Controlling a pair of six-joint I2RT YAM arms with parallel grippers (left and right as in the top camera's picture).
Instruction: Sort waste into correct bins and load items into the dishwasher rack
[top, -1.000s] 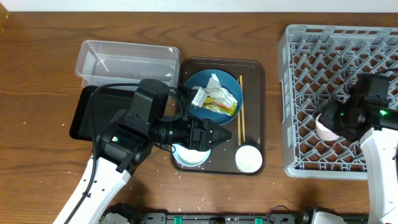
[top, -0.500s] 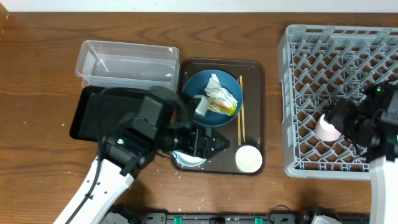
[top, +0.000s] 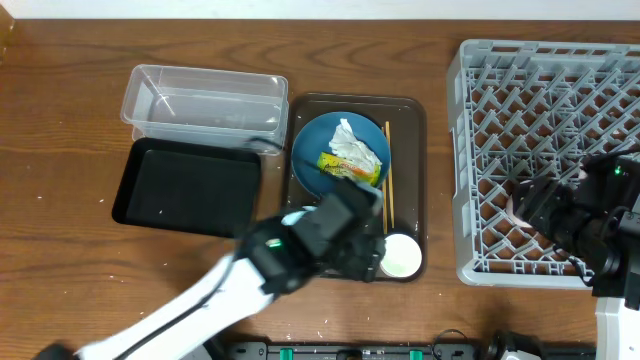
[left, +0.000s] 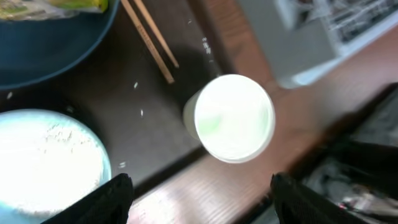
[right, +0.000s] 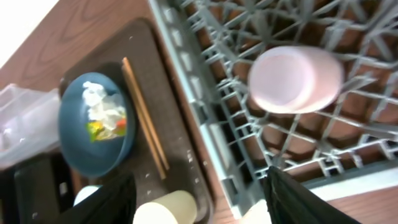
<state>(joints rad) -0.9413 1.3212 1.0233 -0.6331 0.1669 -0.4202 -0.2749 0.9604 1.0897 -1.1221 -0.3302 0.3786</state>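
A white cup (left: 233, 118) stands on the brown tray just ahead of my left gripper (left: 202, 205), which is open and empty. The bowl with rice (left: 43, 162) lies to its left. In the overhead view my left gripper (top: 372, 258) is beside the white cup (top: 402, 255). The blue plate (top: 318, 145) carries a tissue (top: 352, 140) and a wrapper (top: 345, 167). Chopsticks (top: 388, 185) lie beside the plate. A pink cup (right: 295, 78) lies on its side in the dishwasher rack (top: 540, 100). My right gripper (right: 199, 205) is open, drawn back from it.
The clear tub (top: 205, 100) and the black tray (top: 185, 185) sit left of the brown serving tray (top: 410, 130). My left arm covers the bowl in the overhead view. The rack wall (left: 311, 31) rises just right of the white cup.
My right gripper has opened and let go of the pink cup in the rack. My left arm has come down and turned beside the white cup.
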